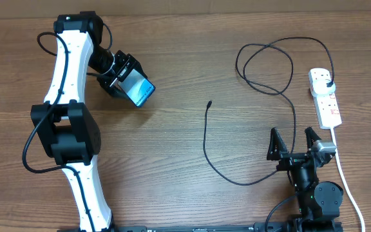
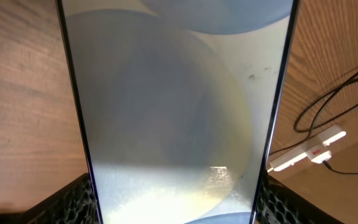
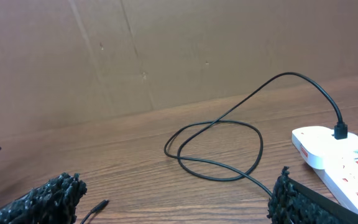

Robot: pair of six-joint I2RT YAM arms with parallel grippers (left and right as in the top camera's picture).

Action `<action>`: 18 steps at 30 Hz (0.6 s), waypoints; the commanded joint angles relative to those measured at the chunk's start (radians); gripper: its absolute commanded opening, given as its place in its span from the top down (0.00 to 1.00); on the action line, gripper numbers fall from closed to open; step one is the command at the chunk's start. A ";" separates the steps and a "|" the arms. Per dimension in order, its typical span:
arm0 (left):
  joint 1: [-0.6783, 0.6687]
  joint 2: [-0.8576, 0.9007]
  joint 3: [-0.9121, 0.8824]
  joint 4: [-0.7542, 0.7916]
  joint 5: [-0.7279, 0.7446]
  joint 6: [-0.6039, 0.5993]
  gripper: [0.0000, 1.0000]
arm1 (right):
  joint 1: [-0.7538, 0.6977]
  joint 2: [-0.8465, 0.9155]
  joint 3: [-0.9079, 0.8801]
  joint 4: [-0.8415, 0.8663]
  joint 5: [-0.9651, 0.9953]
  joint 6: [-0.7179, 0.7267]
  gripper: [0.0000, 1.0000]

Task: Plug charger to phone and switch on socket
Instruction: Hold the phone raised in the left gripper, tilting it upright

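My left gripper (image 1: 126, 77) is shut on the phone (image 1: 139, 90), holding it tilted above the table at the upper left; its light-blue screen fills the left wrist view (image 2: 173, 112) between the two fingers. The charger, a thin black cable (image 1: 282, 64), loops at the upper right. Its plug (image 1: 328, 84) sits in the white socket strip (image 1: 325, 96) at the right, and its free connector tip (image 1: 209, 103) lies on the wood mid-table. My right gripper (image 1: 295, 143) is open and empty at the lower right, with the cable (image 3: 229, 149) running between its fingers in the right wrist view.
The strip's thick white cord (image 1: 343, 171) runs down the right side past the right arm. A brown cardboard wall (image 3: 166, 50) stands behind the table. The strip and cable also show in the left wrist view (image 2: 306, 152).
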 commanded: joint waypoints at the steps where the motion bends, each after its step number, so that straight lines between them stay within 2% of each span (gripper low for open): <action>1: 0.000 0.000 0.030 -0.020 0.053 -0.032 0.57 | 0.006 -0.008 -0.011 0.003 0.013 0.003 0.00; 3: 0.000 0.000 0.030 -0.034 0.055 -0.031 0.54 | 0.006 -0.008 -0.011 0.003 0.013 0.003 0.00; 5: 0.000 0.000 0.030 -0.034 0.055 -0.031 0.56 | 0.006 -0.008 -0.011 0.002 0.013 0.003 0.00; 9: 0.000 0.000 0.030 -0.036 0.055 -0.031 0.72 | 0.006 -0.008 -0.011 0.003 0.013 0.003 0.00; 12: 0.000 0.000 0.030 -0.047 0.059 -0.032 0.71 | 0.006 -0.008 -0.011 0.003 0.013 0.003 0.00; 18: 0.000 0.000 0.030 -0.081 0.188 -0.020 0.66 | 0.006 -0.008 -0.011 0.003 0.013 0.003 0.00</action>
